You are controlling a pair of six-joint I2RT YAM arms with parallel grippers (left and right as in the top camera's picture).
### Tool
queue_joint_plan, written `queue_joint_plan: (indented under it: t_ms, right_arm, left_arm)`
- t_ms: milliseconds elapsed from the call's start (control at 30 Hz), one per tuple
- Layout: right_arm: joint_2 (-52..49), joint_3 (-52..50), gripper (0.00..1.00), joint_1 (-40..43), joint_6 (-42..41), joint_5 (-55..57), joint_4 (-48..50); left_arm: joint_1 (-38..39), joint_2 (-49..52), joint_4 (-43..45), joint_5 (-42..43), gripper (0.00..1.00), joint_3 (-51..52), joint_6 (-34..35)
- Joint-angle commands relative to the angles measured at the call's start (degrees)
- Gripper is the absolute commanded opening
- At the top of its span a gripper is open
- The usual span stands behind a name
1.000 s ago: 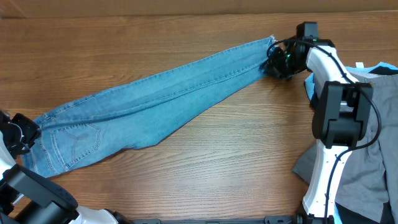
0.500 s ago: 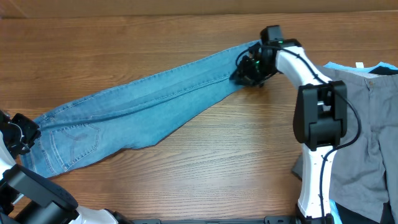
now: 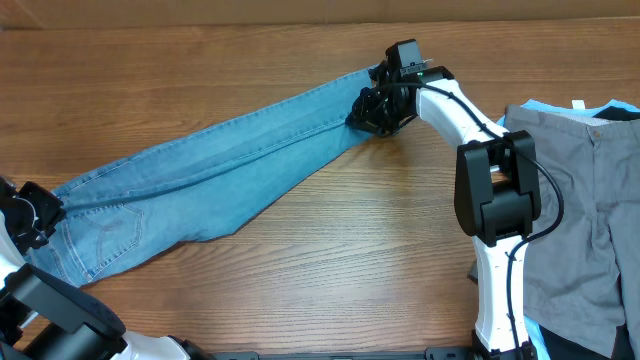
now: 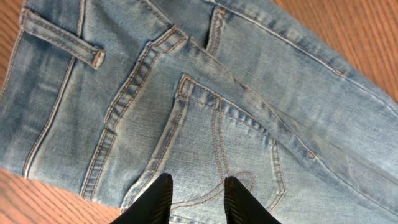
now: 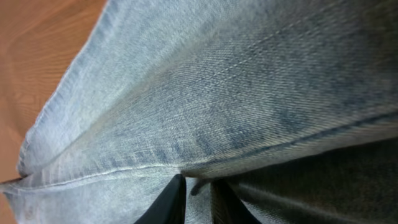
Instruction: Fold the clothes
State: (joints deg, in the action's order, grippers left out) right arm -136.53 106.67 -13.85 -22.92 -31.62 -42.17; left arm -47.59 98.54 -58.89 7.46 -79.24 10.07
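The right gripper (image 3: 372, 115) has moved left, toward the middle of the table (image 3: 350, 260). A second ago it was much nearer the gray trousers (image 3: 585, 190). It brings the hem end of the jeans (image 3: 200, 185) along with it. In the right wrist view its two fingers (image 5: 171, 202) are close together, with a fold of denim pinched between them, so it is holding the jeans. I think this is the start of the fold, with the leg end going over toward the waist.

The rest of the jeans runs away from the right gripper, down and to the left, flat on the table. The waist end lies right at the left gripper (image 3: 40, 212), which has not moved. In the left wrist view its fingers (image 4: 163, 198) are a little apart, just above a back pocket (image 4: 230, 155). The denim between them looks flat, so I think it is not pinching anything.

The gray trousers now lie well behind the right gripper. A pale blue piece (image 3: 545, 104) peeks out from under them.

Nothing lies on the jeans between the two grippers, so the way looks free. The leg is long, so it could sag or twist as it goes over.
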Motion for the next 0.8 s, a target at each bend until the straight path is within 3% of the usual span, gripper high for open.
queue_joint_plan:
  t_ms: [0, 67, 167, 633, 767]
  right_arm:
    - [-0.2, -0.2, 0.17, 0.3, 0.2, -0.7, 2.0]
    - [-0.1, -0.2, 0.17, 0.3, 0.2, -0.6, 2.3]
    - [-0.2, -0.2, 0.28, 0.3, 0.2, -0.4, 2.4]
    - [3.0, 3.3, 0.21, 3.3, 2.0, -15.7, -5.1]
    - [2.9, 3.0, 0.19, 1.0, -0.3, -11.6, -7.0]
  left_arm:
    - [0.4, 0.3, 0.3, 1.8, 0.31, -1.1, -1.1]
    - [0.4, 0.3, 0.2, 1.8, 0.31, -1.1, -1.1]
    - [0.4, 0.3, 0.3, 1.8, 0.31, -1.0, -1.1]
    - [0.4, 0.3, 0.6, 1.8, 0.33, -1.1, -1.1]
    - [0.4, 0.3, 0.8, 1.8, 0.33, -1.1, -1.1]
